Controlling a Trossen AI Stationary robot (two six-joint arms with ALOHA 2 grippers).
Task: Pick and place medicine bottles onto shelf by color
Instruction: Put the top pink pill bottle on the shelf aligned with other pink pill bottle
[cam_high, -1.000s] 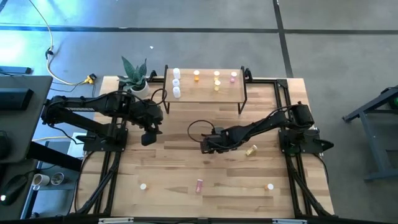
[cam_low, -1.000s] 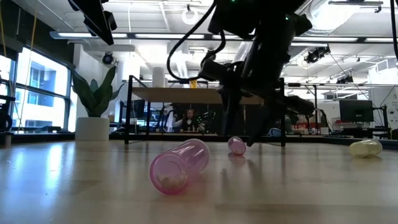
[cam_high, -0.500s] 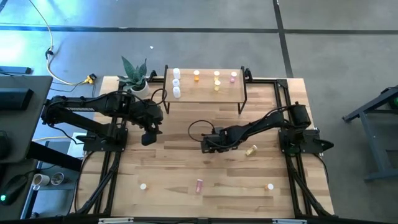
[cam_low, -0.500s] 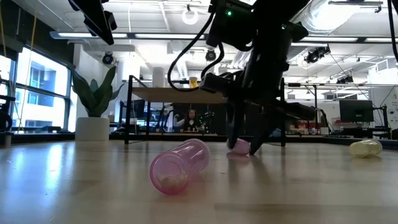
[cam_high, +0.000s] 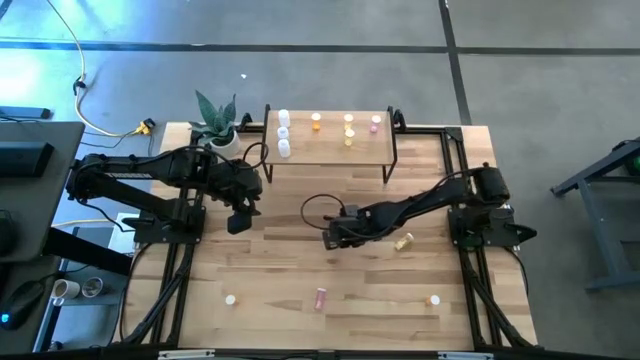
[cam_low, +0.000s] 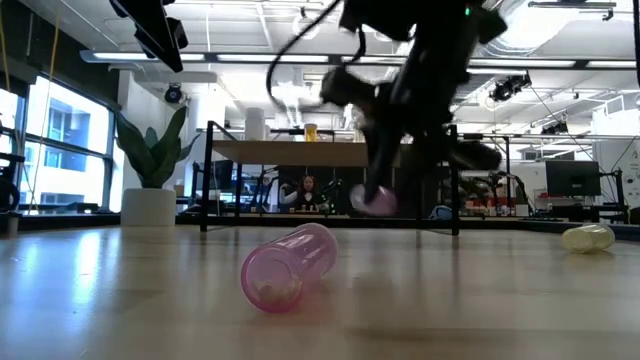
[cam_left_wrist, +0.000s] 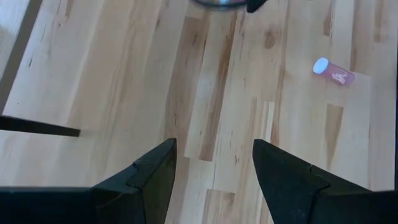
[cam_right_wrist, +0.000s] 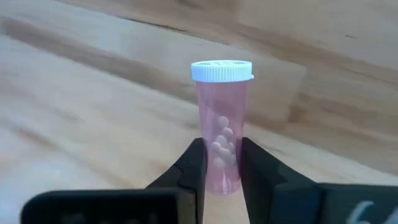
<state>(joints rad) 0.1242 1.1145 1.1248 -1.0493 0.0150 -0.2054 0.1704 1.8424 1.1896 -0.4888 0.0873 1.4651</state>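
Observation:
My right gripper (cam_high: 332, 236) hangs over the middle of the table, shut on a pink medicine bottle (cam_right_wrist: 222, 124) with a white cap. That bottle (cam_low: 378, 200) is off the tabletop. My left gripper (cam_high: 240, 218) waits open above the table's left half, its fingers (cam_left_wrist: 155, 174) bare. The shelf (cam_high: 330, 150) stands at the far edge, with white bottles (cam_high: 284, 133) on its left part, orange ones (cam_high: 348, 128) in the middle and a pink one (cam_high: 375, 124) at the right. Another pink bottle (cam_high: 320, 297) lies on its side near the front edge. My right gripper pinches the pink bottle's lower body (cam_right_wrist: 221, 163), at the end away from the cap, between its two fingers (cam_right_wrist: 193, 168). The capped end (cam_right_wrist: 222, 70) sticks out past the fingertips. The bottle hangs clear of the tabletop.
A yellow bottle (cam_high: 404, 241) lies just right of my right gripper. Two small bottles stand near the front edge, one (cam_high: 230, 299) at the left and one (cam_high: 434, 299) at the right. A potted plant (cam_high: 218, 125) stands left of the shelf. Black frame rails run along both table sides.
My right gripper has come down over the pink bottle lying on the table, shut on it and risen. The bottle, on the tabletop a second ago, now hangs clear above it.

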